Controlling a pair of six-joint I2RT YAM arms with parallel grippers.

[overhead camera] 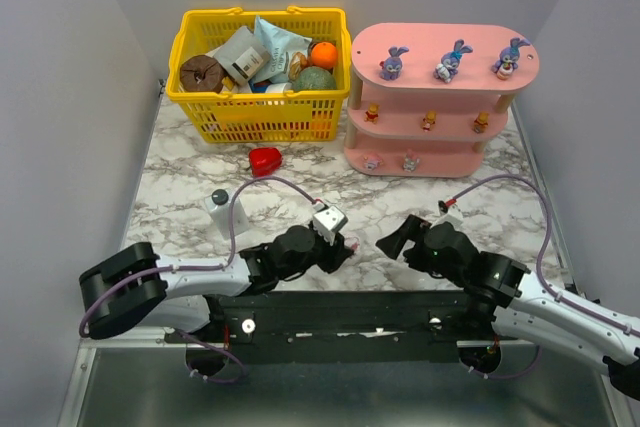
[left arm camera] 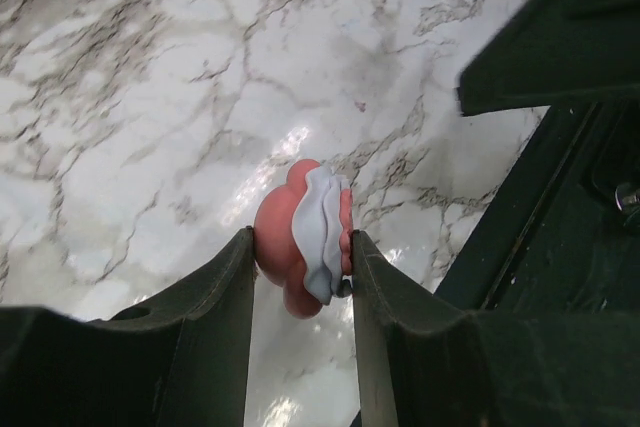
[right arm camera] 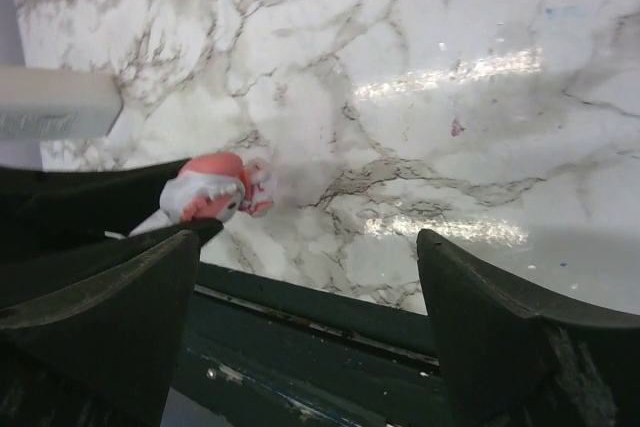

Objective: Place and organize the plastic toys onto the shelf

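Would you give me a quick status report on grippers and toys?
Left gripper shut on pink-white toy. Right gripper open, empty. Shelf holds eight toys, bottom tier's right end free. Path to shelf open.

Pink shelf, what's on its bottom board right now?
Two pink-white figurines stand near the front edge of the bottom board. Its back part is covered by the middle board, so anything there cannot be seen.

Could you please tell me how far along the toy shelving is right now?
Done: three purple bunnies on the shelf's top tier, three orange figures on the middle, two pink-white ones on the bottom. In hand: the left gripper is shut on the last pink-white toy; the right gripper is open and empty. Left: placing it, likely on the bottom tier.
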